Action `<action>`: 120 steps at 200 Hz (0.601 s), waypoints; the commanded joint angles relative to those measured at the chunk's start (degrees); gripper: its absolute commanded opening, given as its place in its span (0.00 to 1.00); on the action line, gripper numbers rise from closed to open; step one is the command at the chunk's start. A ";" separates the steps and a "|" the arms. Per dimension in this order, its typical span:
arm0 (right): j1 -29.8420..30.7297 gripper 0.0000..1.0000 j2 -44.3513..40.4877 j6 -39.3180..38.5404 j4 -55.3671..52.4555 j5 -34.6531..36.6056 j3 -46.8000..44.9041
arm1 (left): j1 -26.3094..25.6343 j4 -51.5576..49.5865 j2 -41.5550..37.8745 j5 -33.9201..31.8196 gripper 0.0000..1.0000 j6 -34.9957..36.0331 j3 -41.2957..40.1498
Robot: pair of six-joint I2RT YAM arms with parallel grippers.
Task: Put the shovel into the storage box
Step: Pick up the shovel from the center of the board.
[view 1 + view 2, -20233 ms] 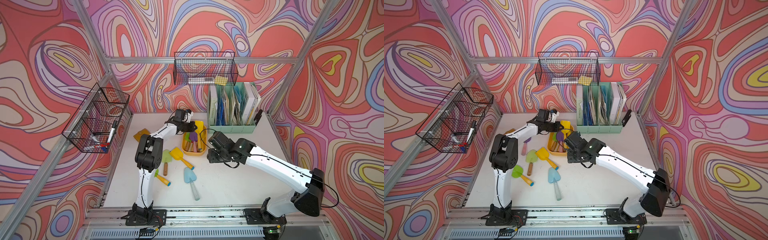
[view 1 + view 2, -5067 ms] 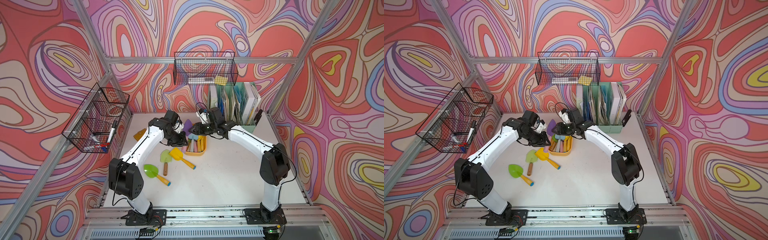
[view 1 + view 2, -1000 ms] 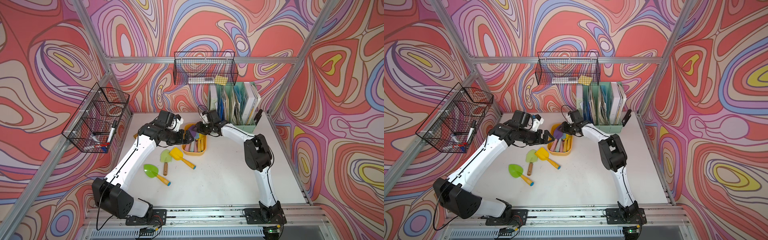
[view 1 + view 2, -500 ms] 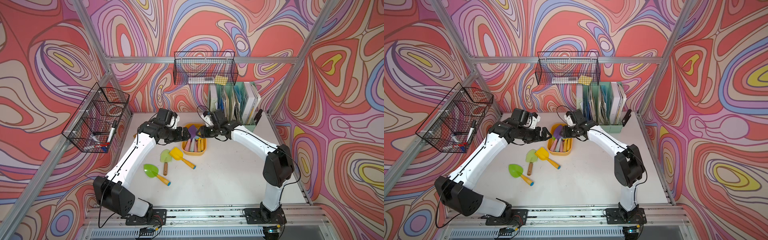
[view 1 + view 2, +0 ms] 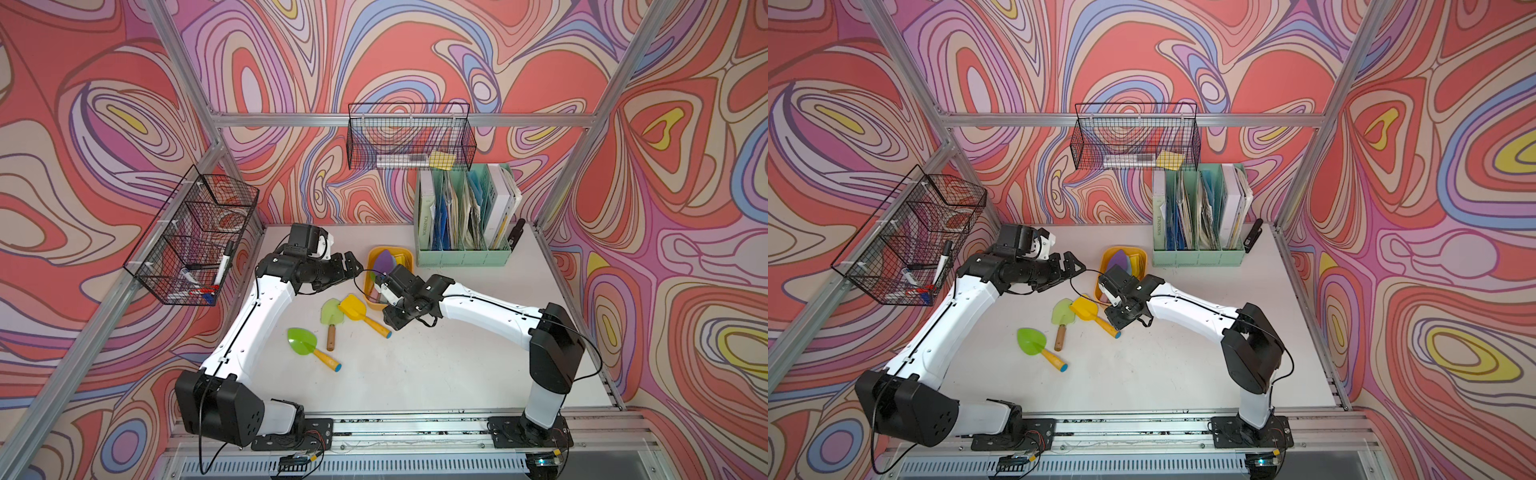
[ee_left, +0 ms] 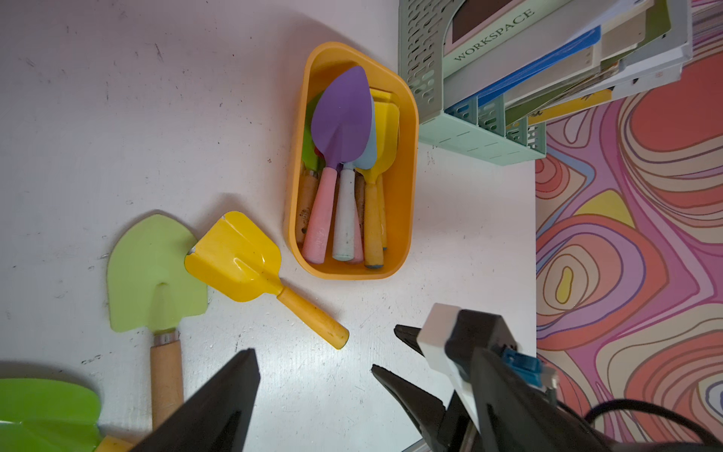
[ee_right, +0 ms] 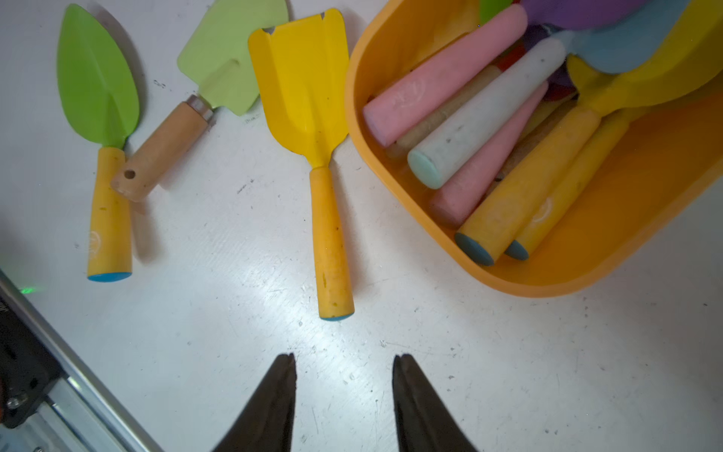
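Now stowed: purple shovel, lying topmost in the storage box; half a second earlier it hung between the two grippers above the box. Left gripper: spread wide, empty, just beside the box. Right gripper: jaws apart, empty, drawn back near the yellow shovel. Outstanding on the table: yellow shovel, pale green shovel, bright green shovel.

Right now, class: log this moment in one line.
left gripper: open, empty | right gripper: open, empty | yellow-orange plastic storage box: holds several shovels | table: yellow square-bladed shovel, pale-green wooden-handled shovel, bright-green pointed trowel
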 commanded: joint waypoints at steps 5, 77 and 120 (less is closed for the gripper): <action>1.04 0.47 3.50 -1.48 1.36 3.01 -0.36 | 1.10 1.40 -2.11 1.05 0.91 -0.31 -1.49; 1.81 0.51 9.71 -2.07 3.68 1.66 1.54 | 3.95 -0.38 -4.36 0.22 0.91 0.43 -1.63; 1.81 0.51 12.80 -2.72 4.00 1.10 3.38 | 4.48 -1.10 -4.45 0.49 0.91 0.89 -1.75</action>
